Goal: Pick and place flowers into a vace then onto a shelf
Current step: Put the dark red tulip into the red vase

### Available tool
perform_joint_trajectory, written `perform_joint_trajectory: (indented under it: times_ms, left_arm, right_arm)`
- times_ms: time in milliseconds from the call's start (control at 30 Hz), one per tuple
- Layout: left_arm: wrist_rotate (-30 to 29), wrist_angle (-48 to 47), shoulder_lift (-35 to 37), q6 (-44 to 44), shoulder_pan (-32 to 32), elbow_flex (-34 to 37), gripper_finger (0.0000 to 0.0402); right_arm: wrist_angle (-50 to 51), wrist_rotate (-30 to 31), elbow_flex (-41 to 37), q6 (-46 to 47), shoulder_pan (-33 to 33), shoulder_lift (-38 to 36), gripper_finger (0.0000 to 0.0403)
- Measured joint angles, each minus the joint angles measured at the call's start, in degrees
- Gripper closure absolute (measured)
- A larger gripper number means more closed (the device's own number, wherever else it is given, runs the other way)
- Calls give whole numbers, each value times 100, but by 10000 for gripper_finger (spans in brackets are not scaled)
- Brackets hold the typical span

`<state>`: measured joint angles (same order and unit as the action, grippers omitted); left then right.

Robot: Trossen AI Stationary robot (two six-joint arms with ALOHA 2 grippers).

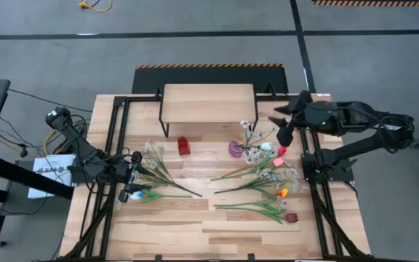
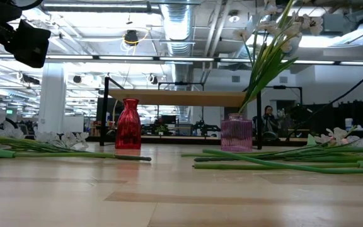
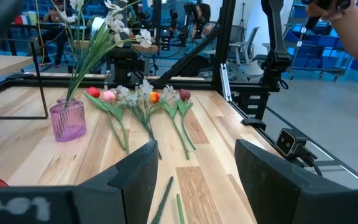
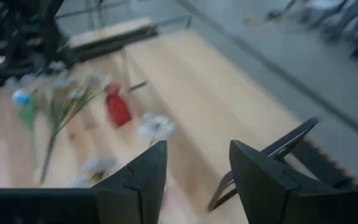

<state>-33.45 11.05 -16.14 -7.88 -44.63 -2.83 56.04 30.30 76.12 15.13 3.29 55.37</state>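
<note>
We start with the slatted tabletop (image 1: 217, 225), where nearly everything lies. Beside our right hand (image 1: 285, 125), and low beside it, stands the shelf (image 1: 208, 102), bare on top. Next comes the heap of loose flowers (image 1: 268, 185) on the tabletop below and short of that hand — tulips and white sprays with stems crossing. A smaller bunch (image 1: 158, 175) lies just ahead of our left hand (image 1: 132, 187), a white tulip head nearly under its fingertips. The purple vase (image 2: 236, 133) stands below and a little inward of the right hand, with one white spray (image 2: 276, 38) leaning in it; the red vase (image 2: 128, 124) stands empty, farther off toward the left hand.

Both hands are open and hold nothing: the left one about half open, well above the tabletop, the right one moderately parted, raised well above the purple vase.

What could go wrong, in our judgement: the stems in the heap overlap, so a close of the right hand there may take two at once or drag neighbours along. The spray in the purple vase leans far over and looks top-heavy — a brush from the hand or a badly aimed stem could tip the vase.
</note>
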Motion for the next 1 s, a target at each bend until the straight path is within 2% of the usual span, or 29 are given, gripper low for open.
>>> perform_joint_trajectory:
  times_ms: [100, 200, 400, 733, 867, 1000]
  left_arm:
    - [-2, 3, 1, 0, -1, 0, 198]
    - [-2, 42, 1, 0, 0, 0, 198]
    - [-5, 174, 0, -2, -1, 0, 198]
    - [-22, 299, 0, -4, -1, 0, 198]
    - [-22, 299, 0, -2, 0, 0, 198]
    - [-21, 289, 1, -2, 0, 0, 198]
  right_arm:
    - [-312, 349, 132, -352, -4, -2, 241]
    - [-972, 330, 150, -656, 9, 0, 248]
    - [-2047, -336, 157, -1104, 368, 210, 265]
    - [-1538, -1019, 150, -783, 1418, 1218, 274]
    - [-1303, -1068, 148, -699, 1909, 1683, 275]
    - [-1163, -1050, 147, -217, 2244, 1952, 275]
